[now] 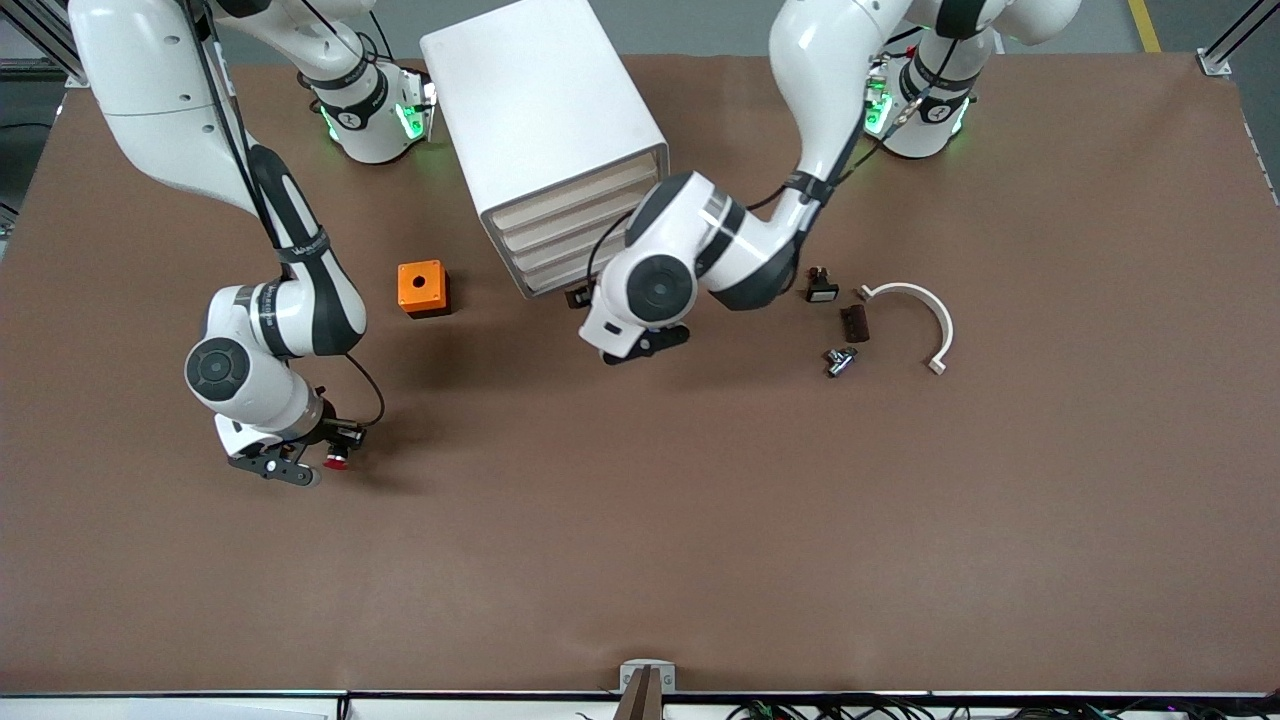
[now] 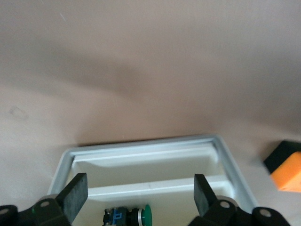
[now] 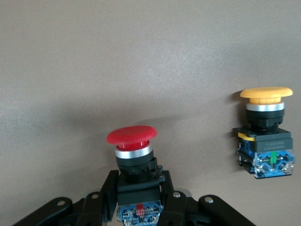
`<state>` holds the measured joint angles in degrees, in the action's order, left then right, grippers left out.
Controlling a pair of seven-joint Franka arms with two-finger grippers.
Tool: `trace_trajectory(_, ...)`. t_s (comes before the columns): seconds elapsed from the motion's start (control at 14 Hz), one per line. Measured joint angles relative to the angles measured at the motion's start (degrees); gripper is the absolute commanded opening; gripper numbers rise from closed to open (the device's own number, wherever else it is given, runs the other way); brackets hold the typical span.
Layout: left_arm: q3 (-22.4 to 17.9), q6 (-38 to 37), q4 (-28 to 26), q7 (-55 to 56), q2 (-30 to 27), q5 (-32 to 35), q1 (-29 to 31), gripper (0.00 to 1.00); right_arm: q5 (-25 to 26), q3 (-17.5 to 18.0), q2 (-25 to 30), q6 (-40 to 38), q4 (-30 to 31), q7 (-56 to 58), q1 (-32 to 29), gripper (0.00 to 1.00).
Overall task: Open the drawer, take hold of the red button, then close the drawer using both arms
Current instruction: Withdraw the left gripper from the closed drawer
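Observation:
My right gripper [image 1: 318,462] is low over the table near the right arm's end, shut on the red-capped button [image 1: 335,460]. In the right wrist view the fingers [image 3: 101,188] clamp its black body [image 3: 134,157], red cap pointing away. The white cabinet [image 1: 545,120] stands between the arm bases with its drawer fronts [image 1: 575,225] facing the front camera. My left gripper [image 1: 578,297] is at the lowest drawer, mostly hidden by the arm. In the left wrist view it is open [image 2: 140,188] over a pulled-out white drawer [image 2: 228,157].
A green-capped button [image 2: 133,217] lies in the drawer. A yellow-capped button [image 3: 264,134] sits beside the held one. An orange box [image 1: 423,288] stands beside the cabinet. A black white-faced button [image 1: 821,288], brown block [image 1: 855,322], metal part [image 1: 840,360] and white curved piece [image 1: 915,315] lie toward the left arm's end.

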<state>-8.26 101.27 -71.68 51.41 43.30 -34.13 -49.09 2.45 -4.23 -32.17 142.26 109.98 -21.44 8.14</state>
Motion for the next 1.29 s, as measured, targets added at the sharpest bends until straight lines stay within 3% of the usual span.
trace_trajectory(0.14,-0.1,0.0,0.0,0.0,-1.3,0.0,3.2,0.99,0.0,0.1,0.0,0.0,0.1,0.0,0.0,0.03)
trace_trajectory(0.21,-0.1,0.0,0.0,0.0,-1.9,0.0,4.8,0.99,0.0,0.1,0.0,0.0,0.1,0.0,0.0,0.20)
trace_trajectory(0.29,-0.1,-0.1,0.0,0.0,-2.4,0.0,6.2,0.99,0.0,0.1,0.0,0.0,0.1,0.2,0.0,0.73)
trace_trajectory(0.36,-0.1,-0.3,0.0,0.0,-2.9,0.0,7.7,0.99,0.0,0.1,0.0,0.0,0.1,0.6,0.0,1.00)
trace_trajectory(1.07,-0.1,-0.7,0.5,-0.8,-5.4,0.1,15.1,0.99,0.0,0.0,0.0,0.0,0.1,1.8,-0.1,1.00)
trace_trajectory(1.29,-0.1,-0.9,0.8,-5.1,-8.6,4.4,19.2,0.99,0.0,-0.1,0.1,-0.2,0.0,2.7,-0.1,1.00)
